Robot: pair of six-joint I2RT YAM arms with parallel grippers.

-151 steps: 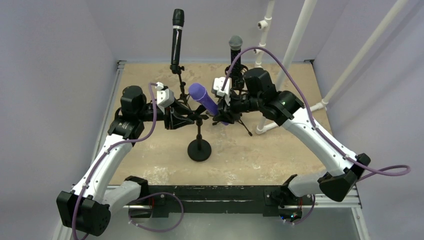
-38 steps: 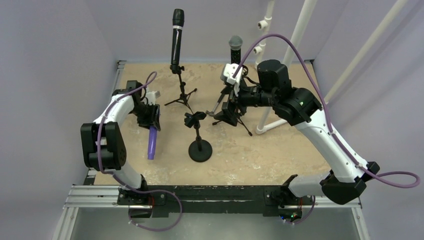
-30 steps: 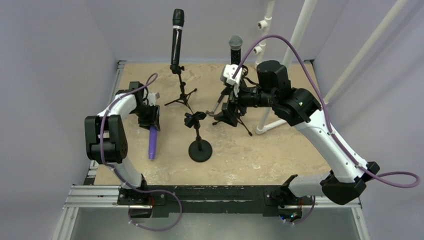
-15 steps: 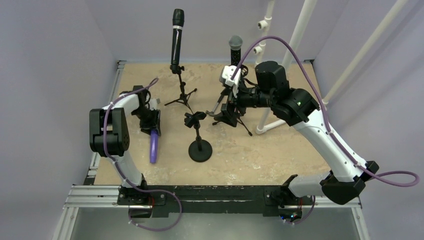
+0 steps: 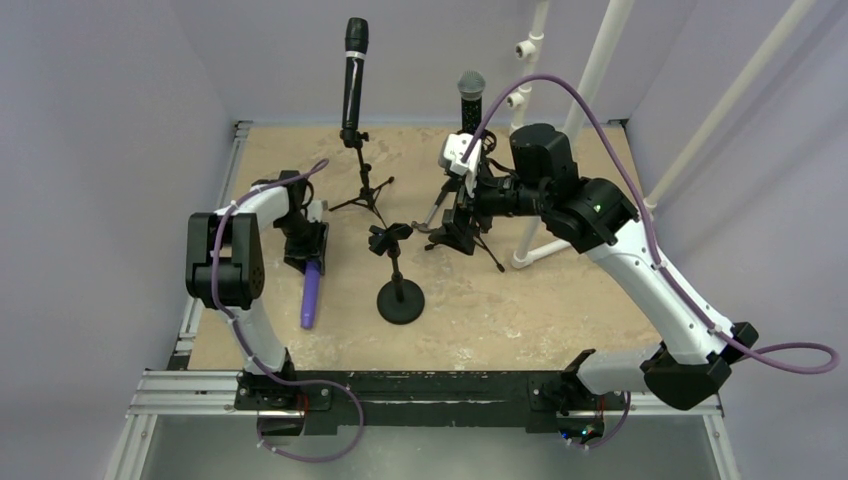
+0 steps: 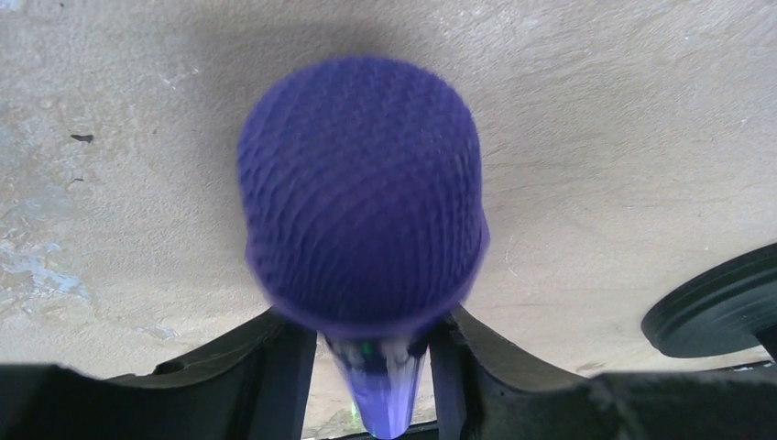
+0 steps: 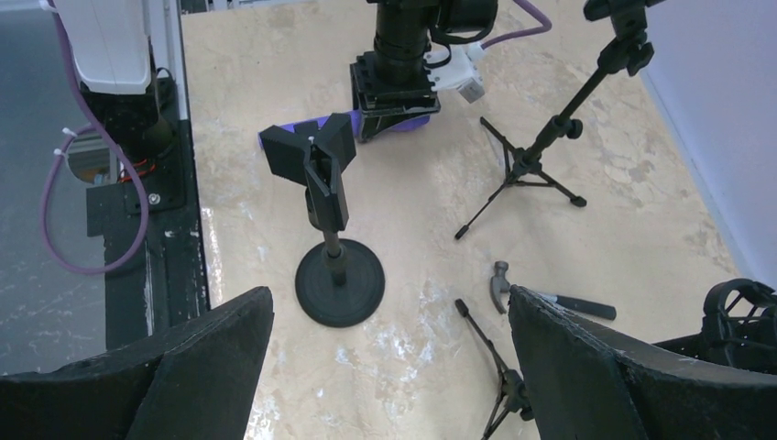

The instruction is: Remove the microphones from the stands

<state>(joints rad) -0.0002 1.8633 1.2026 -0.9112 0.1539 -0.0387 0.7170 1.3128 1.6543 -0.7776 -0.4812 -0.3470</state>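
The purple microphone (image 5: pixel 311 292) lies flat on the table left of the stand, head toward the back. My left gripper (image 5: pixel 306 252) is astride it just below the head. In the left wrist view the blurred mesh head (image 6: pixel 362 192) fills the middle, and my left gripper (image 6: pixel 364 323) stands open, table showing between the tapered handle and the left finger (image 6: pixel 279 367). The black stand (image 5: pixel 399 298) has a round base and an empty clip (image 7: pixel 311 151). My right gripper (image 5: pixel 452 226) hangs open to the right of the stand, and the right wrist view shows that gripper (image 7: pixel 389 362) with nothing in it.
A black microphone (image 5: pixel 354 70) stands on a tripod at the back. A grey-headed microphone (image 5: pixel 471 92) on another tripod is by my right wrist. A small hammer (image 7: pixel 541 295) lies on the table. White pipes (image 5: pixel 598 60) rise at the back right.
Five seconds ago the purple microphone was held up in my right gripper. Over the last second the left arm shifted slightly right, the microphone settled on the table, and the left jaws widened.
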